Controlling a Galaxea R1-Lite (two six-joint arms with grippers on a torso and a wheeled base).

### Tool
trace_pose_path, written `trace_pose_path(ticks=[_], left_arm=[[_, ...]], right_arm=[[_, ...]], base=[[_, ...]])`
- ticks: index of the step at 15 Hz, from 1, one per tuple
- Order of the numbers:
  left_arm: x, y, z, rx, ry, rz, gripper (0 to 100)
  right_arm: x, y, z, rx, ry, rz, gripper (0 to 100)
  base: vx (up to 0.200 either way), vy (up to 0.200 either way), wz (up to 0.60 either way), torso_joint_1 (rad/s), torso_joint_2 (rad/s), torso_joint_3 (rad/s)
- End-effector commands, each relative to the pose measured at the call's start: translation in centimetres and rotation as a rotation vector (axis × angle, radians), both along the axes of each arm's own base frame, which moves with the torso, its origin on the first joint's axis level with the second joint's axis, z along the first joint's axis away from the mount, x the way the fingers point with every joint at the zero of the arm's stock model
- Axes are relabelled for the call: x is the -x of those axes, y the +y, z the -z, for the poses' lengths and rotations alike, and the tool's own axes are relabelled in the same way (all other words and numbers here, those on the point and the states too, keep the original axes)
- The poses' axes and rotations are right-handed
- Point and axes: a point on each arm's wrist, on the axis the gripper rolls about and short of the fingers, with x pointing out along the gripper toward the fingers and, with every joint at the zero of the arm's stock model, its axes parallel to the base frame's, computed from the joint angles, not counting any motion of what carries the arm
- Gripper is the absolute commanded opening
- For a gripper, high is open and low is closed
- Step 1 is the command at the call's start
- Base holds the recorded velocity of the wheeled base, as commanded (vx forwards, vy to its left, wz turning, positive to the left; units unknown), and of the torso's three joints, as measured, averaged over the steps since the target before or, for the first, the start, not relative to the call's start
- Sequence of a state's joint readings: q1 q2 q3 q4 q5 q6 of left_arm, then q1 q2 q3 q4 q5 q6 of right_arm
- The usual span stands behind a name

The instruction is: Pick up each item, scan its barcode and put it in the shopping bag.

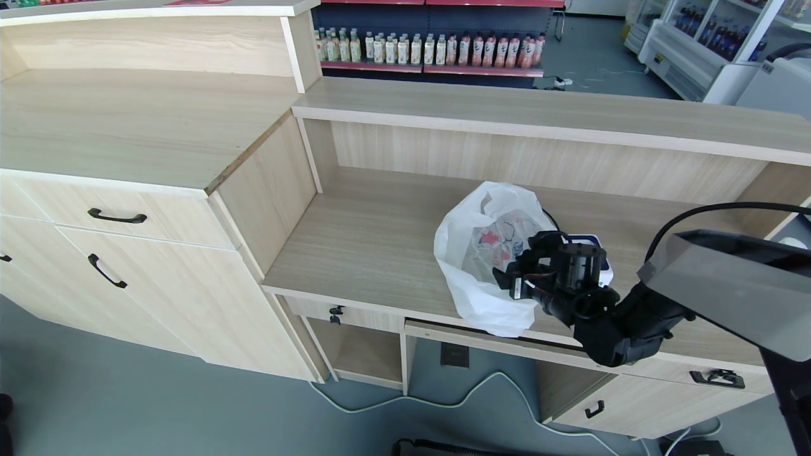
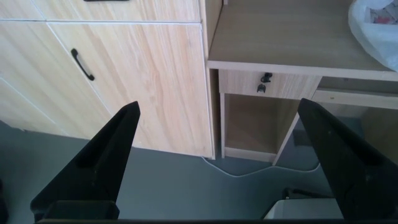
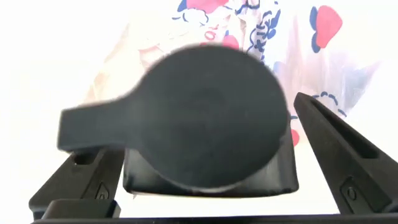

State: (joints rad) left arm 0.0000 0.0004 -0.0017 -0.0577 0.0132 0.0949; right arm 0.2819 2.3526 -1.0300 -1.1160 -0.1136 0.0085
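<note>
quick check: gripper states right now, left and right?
Left gripper: open, nothing between the fingers.
Right gripper: open, a dark round object before it, at the shopping bag.

White see-thru shopping bag (image 1: 469, 297) w/ red & blue print inside. Pale wood-grain counter (image 1: 374, 240) under bag, black handles (image 1: 117, 217) to bag's left.

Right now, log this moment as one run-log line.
right gripper: at white shopping bag on counter, black round object close before it | left gripper: open, empty | bag: holds printed packet
</note>
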Motion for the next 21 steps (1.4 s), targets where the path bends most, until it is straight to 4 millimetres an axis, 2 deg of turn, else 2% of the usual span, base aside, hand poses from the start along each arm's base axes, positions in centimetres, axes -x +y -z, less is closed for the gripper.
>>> trace_pose_path(ticks=[1,3,4,5,6,7,9,10,11,13,15,16,17,18,21], left_arm=[[0.0,0.0,0.0,0.000,-0.001,-0.001,100],[0.0,0.0,0.0,0.001,-0.001,-0.001,100],[0.0,0.0,0.0,0.001,-0.001,-0.001,100],[0.0,0.0,0.0,0.000,-0.001,-0.001,100],[0.0,0.0,0.0,0.000,-0.001,-0.001,100],[0.0,0.0,0.0,0.000,-0.001,-0.001,100],[0.0,0.0,0.0,0.001,-0.001,-0.001,100],[0.0,0.0,0.0,0.000,-0.001,-0.001,100],[0.0,0.0,0.0,0.000,-0.001,-0.001,100],[0.0,0.0,0.0,0.000,-0.001,-0.001,100],[0.0,0.0,0.0,0.000,-0.001,-0.001,100],[0.0,0.0,0.0,0.000,-0.001,-0.001,100],[0.0,0.0,0.0,0.001,-0.001,-0.001,100],[0.0,0.0,0.0,0.001,-0.001,-0.001,100],[0.0,0.0,0.0,0.001,-0.001,-0.001,100]], right_arm=[[0.6,-0.2,-3.0,-0.018,-0.052,-0.002,100],[2.4,-1.2,-7.9,-0.030,-0.109,0.010,100],[4.2,-2.4,-10.6,-0.037,-0.136,0.027,100],[5.2,-3.0,-11.7,-0.037,-0.146,0.034,100],[9.2,-5.2,-14.8,-0.001,-0.164,0.067,100],[12.9,-7.4,-16.5,0.045,-0.175,0.107,100],[20.0,-10.9,-18.1,0.105,-0.211,0.188,100],[21.6,-11.6,-18.1,0.115,-0.215,0.215,100],[24.5,-13.6,-18.2,0.170,-0.209,0.326,100],[26.4,-15.6,-18.2,0.218,-0.149,0.466,100],[27.0,-16.3,-17.4,0.227,-0.077,0.578,100],[27.1,-16.5,-16.8,0.213,-0.031,0.710,100],[26.8,-16.6,-16.3,0.122,-0.023,0.769,100],[26.8,-16.7,-16.0,0.002,-0.039,0.782,100],[26.5,-16.7,-15.6,-0.005,-0.013,0.729,100]], base=[[0.000,0.000,0.00,0.000,0.00,0.000],[0.000,0.000,0.00,0.000,0.00,0.000],[0.000,0.000,0.00,0.000,0.00,0.000],[0.000,0.000,0.00,0.000,0.00,0.000],[0.000,0.000,0.00,0.000,0.00,0.000],[0.000,0.000,0.00,0.000,0.00,0.000],[0.000,0.000,0.00,0.000,0.00,0.000],[0.000,0.000,0.00,0.000,0.00,0.000],[0.000,0.000,0.00,0.000,0.00,0.000],[0.000,0.000,-0.30,0.001,0.00,0.001],[0.000,0.000,-0.60,-0.154,0.27,0.119],[0.000,0.000,-0.60,-0.168,0.33,0.149],[0.000,0.000,0.00,-0.163,0.35,0.149],[0.000,0.000,0.00,-0.090,0.19,0.056],[0.000,0.000,0.00,-0.012,0.02,0.011]])
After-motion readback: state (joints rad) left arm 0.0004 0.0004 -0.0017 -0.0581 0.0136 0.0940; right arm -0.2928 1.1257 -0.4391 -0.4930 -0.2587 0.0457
